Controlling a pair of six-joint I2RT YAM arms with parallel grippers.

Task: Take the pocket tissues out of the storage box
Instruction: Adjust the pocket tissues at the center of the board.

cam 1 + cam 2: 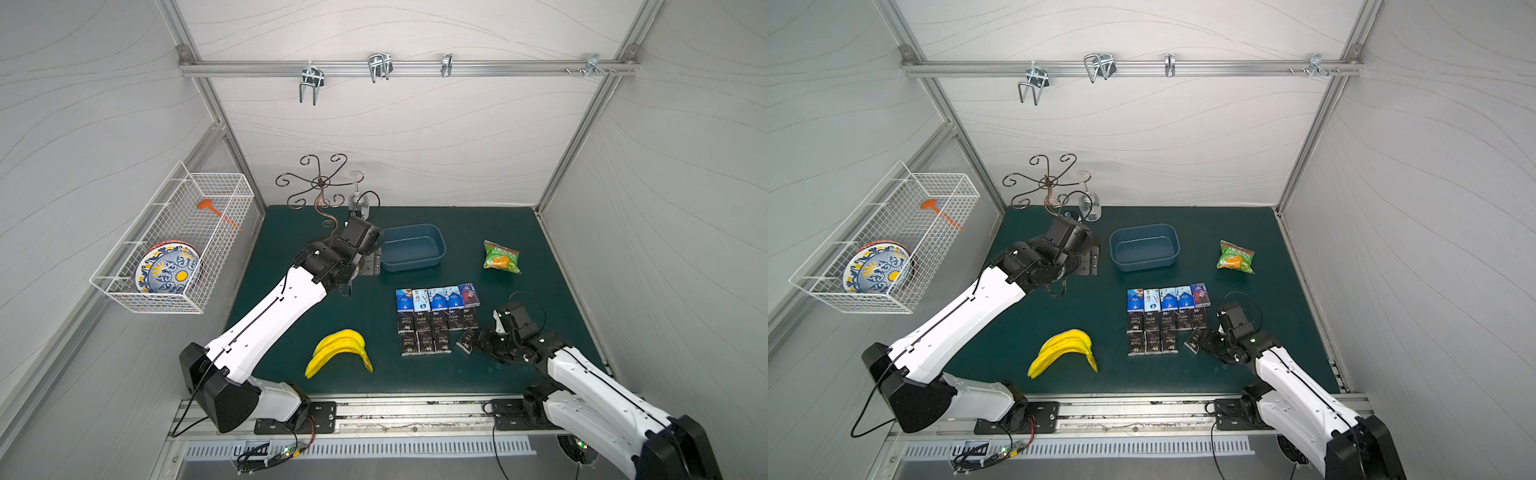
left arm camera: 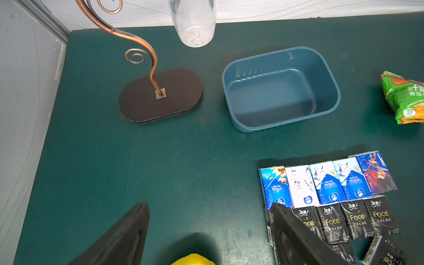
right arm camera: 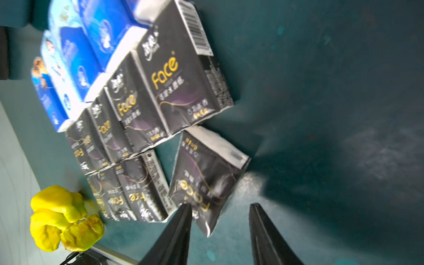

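Note:
The blue-grey storage box point(image 1: 409, 249) point(image 1: 1144, 249) point(image 2: 275, 96) stands with nothing in it at the back of the green mat. The pocket tissues point(image 1: 436, 318) point(image 1: 1167, 318) point(image 2: 332, 197) point(image 3: 142, 91) lie in rows on the mat in front of it, blue ones behind and black "Face" ones nearer. One black packet point(image 1: 466, 341) point(image 3: 206, 174) lies askew at the right end of the nearest row. My right gripper point(image 1: 478, 340) point(image 3: 220, 206) is open, its fingers on either side of that packet's corner. My left gripper point(image 1: 371, 262) point(image 2: 209, 205) hovers open and holds nothing, left of the box.
Yellow bananas point(image 1: 340, 351) lie left of the packets. A green-orange snack bag point(image 1: 501, 257) sits right of the box. A scrolled metal stand point(image 1: 320, 187) with a hanging glass point(image 1: 359, 203) is at the back left. A wire basket point(image 1: 174, 245) hangs on the left wall.

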